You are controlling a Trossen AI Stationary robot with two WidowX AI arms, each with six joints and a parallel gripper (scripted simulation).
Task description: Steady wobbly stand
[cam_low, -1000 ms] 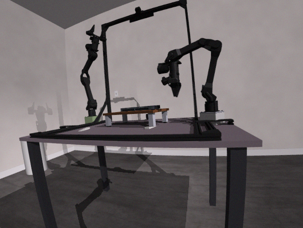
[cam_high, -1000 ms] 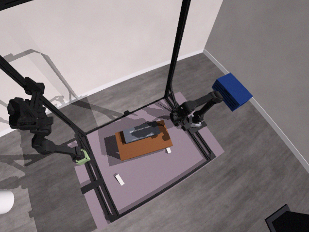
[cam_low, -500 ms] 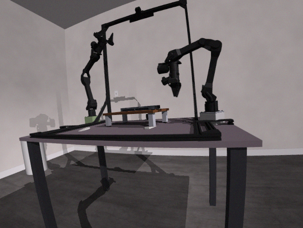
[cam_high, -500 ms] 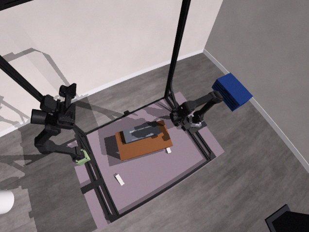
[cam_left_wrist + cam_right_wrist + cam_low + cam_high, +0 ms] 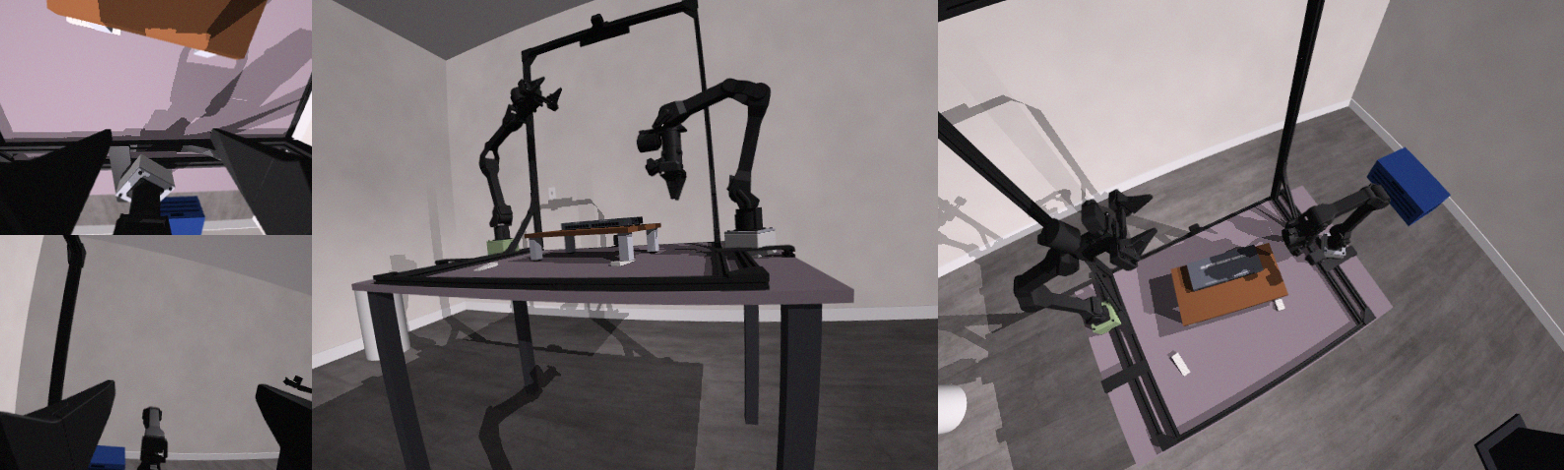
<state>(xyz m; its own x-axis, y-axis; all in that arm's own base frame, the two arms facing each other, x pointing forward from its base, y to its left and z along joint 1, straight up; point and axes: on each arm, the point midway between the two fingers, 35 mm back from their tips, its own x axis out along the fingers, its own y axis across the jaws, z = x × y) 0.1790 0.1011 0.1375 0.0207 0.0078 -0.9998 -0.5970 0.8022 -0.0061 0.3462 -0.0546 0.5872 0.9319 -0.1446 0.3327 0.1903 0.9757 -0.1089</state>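
Observation:
The stand, with an orange top point(image 5: 1220, 302) point(image 5: 532, 235) point(image 5: 74, 7) and pale legs, bears the dark network switch point(image 5: 1223, 272) point(image 5: 600, 223). Its top edge rises rightward in the exterior view; how much is tilt I cannot tell. One white wedge point(image 5: 1280, 304) point(image 5: 621, 263) point(image 5: 94, 25) is at the foot of one leg; how far under is unclear. Another white wedge point(image 5: 1180, 364) point(image 5: 486, 265) lies apart on the table. My left gripper point(image 5: 674, 198) point(image 5: 162, 133) is open, pointing down above the table beside one end of the stand. My right gripper point(image 5: 1153, 212) point(image 5: 551, 85) point(image 5: 186, 389) is open, raised high off the stand.
A black frame point(image 5: 1267, 381) point(image 5: 565, 282) runs around the table point(image 5: 1241, 348), with uprights point(image 5: 1296, 90) point(image 5: 707, 126) by the arms. A blue box point(image 5: 1410, 187) point(image 5: 185, 212) is beyond the left arm's base. Cast shadows fall across the stand.

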